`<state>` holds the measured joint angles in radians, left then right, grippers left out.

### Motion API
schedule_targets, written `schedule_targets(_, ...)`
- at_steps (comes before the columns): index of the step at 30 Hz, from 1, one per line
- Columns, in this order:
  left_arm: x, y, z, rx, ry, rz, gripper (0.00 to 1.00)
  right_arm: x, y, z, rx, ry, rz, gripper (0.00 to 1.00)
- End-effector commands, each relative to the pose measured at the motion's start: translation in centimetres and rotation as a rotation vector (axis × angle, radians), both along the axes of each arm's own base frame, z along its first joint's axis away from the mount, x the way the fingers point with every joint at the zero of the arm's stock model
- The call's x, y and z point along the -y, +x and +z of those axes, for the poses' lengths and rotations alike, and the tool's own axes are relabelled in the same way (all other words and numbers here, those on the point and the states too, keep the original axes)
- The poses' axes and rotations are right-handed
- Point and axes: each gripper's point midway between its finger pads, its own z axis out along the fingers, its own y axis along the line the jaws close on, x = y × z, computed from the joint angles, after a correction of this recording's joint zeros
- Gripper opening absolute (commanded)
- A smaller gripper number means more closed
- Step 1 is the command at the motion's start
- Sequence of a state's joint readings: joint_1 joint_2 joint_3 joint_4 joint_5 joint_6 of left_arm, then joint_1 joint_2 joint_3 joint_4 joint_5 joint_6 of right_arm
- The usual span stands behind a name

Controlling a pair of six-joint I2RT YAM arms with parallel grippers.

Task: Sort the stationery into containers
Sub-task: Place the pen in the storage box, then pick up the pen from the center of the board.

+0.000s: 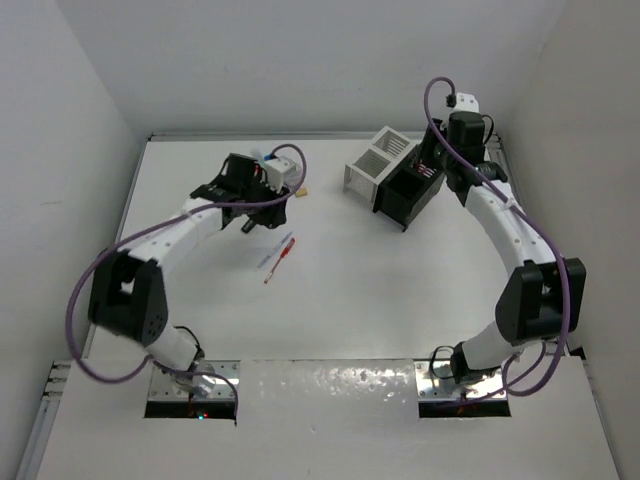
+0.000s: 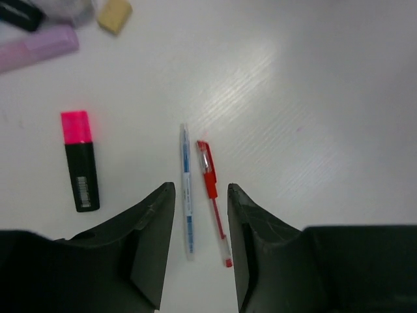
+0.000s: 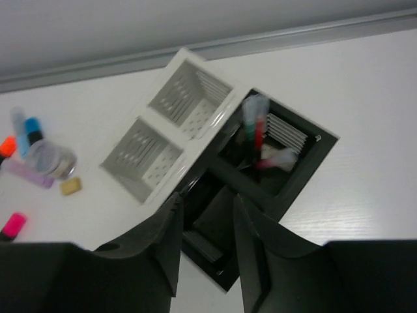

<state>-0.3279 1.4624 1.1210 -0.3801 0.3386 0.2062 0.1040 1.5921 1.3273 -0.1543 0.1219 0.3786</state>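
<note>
Two thin pens lie side by side on the table, a clear one with blue print [image 2: 187, 195] and a red one [image 2: 212, 189]. My left gripper [image 2: 201, 215] hovers above them, open, nothing between its fingers. A black-bodied pink highlighter [image 2: 81, 163] lies to their left. From above, the pens [image 1: 278, 252] lie just in front of the left gripper [image 1: 255, 215]. My right gripper [image 3: 205, 222] hangs open and empty over the black container [image 3: 306, 179], which holds green and red pens [image 3: 254, 124]. The white container [image 3: 171, 117] adjoins it.
At the back left lie a tan eraser [image 2: 114, 14], a pale purple highlighter [image 2: 39, 47], a tape roll [image 3: 49, 158], and orange [image 3: 6, 147] and blue [image 3: 29, 127] highlighters. Walls close the table at the back and both sides.
</note>
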Motion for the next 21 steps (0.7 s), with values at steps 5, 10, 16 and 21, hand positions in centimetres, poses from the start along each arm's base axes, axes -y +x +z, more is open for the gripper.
schedule_targets(5, -3.2, -0.2, -10.3, -0.320, 0.390, -0.091, 0.43, -6.5, -5.6, -0.1, -0.065, 0.027, 0.187, 0.53)
schedule_targets(10, -3.6, -0.5, -13.8, -0.402, 0.447, -0.090, 0.47, -6.4, -6.4, 0.1, -0.069, -0.013, 0.184, 0.58)
schedule_targets(16, -5.2, -2.0, -16.8, -0.429, 0.535, -0.057, 0.43, -6.8, -7.1, 0.4, -0.060, -0.001, 0.200, 0.58)
schedule_targets(21, -5.0, -3.3, -18.3, -0.472, 0.556, -0.064, 0.30, -6.4, -7.5, 0.7, -0.031, 0.000, 0.176, 0.58)
